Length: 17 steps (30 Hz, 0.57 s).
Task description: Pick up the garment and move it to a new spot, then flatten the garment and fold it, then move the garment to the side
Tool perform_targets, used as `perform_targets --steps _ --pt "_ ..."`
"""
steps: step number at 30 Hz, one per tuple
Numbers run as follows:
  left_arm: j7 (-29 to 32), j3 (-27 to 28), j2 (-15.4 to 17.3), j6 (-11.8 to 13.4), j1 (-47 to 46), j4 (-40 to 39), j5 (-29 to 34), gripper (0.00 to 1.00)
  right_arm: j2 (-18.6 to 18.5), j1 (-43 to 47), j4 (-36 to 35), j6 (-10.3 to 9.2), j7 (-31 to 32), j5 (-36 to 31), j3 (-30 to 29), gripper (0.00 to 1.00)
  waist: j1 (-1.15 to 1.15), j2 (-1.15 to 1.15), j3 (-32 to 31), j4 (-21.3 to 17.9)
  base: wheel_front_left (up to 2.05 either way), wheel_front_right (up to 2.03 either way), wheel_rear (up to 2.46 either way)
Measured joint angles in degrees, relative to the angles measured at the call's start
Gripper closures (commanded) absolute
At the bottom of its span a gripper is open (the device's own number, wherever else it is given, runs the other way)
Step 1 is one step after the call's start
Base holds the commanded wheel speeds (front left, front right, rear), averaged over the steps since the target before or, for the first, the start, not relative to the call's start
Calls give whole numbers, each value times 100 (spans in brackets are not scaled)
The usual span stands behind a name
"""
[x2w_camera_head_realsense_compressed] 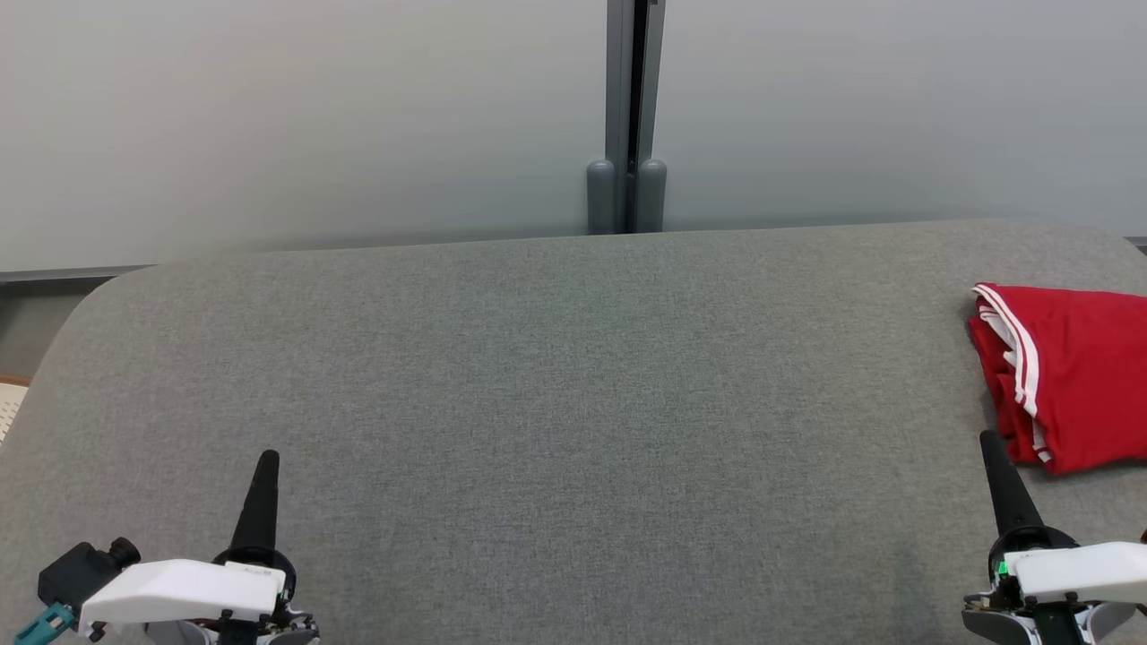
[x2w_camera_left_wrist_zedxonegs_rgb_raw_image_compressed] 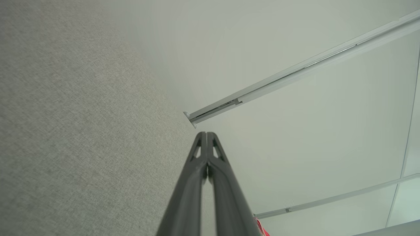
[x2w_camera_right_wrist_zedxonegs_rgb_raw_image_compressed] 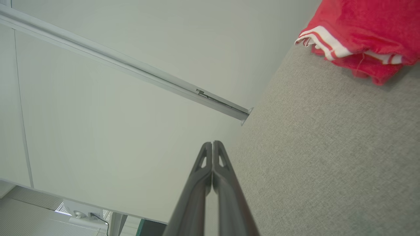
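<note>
Head view, near to far. At 7 o'clock the left tool (x2w_camera_head_realsense_compressed: 267, 457) rises from its white wrist housing, its two dark fingers pressed together to a single point and holding nothing; at 5 o'clock the right tool (x2w_camera_head_realsense_compressed: 988, 436) stands the same way, fingers pressed together and empty. Both wrist views confirm this, each pair of fingers meeting along its length with no cloth between them. The tools sit over the near edge of the bench (x2w_camera_head_realsense_compressed: 573, 376), a broad surface covered in grey woven fabric with rounded far corners. At 3 o'clock, against the right border of the view, lies the garment (x2w_camera_head_realsense_compressed: 1071, 376): red cloth with white striped trim, folded into a compact stack, flat on the bench just beyond the right tool's tip and apart from it. Behind the bench stand pale grey wall panels (x2w_camera_head_realsense_compressed: 269, 116), matte and unmarked. At 12 o'clock a darker grey post (x2w_camera_head_realsense_compressed: 632, 81) divides them, ending in two rounded caps (x2w_camera_head_realsense_compressed: 626, 195) at the bench's far edge.
</note>
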Motion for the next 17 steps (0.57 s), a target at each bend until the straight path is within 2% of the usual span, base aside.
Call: perform_targets --steps 17 --pt "182 212 -89 -166 -187 110 -784 100 18 -176 166 0 34 839 -74 100 0 0 40 -53 0 0 0"
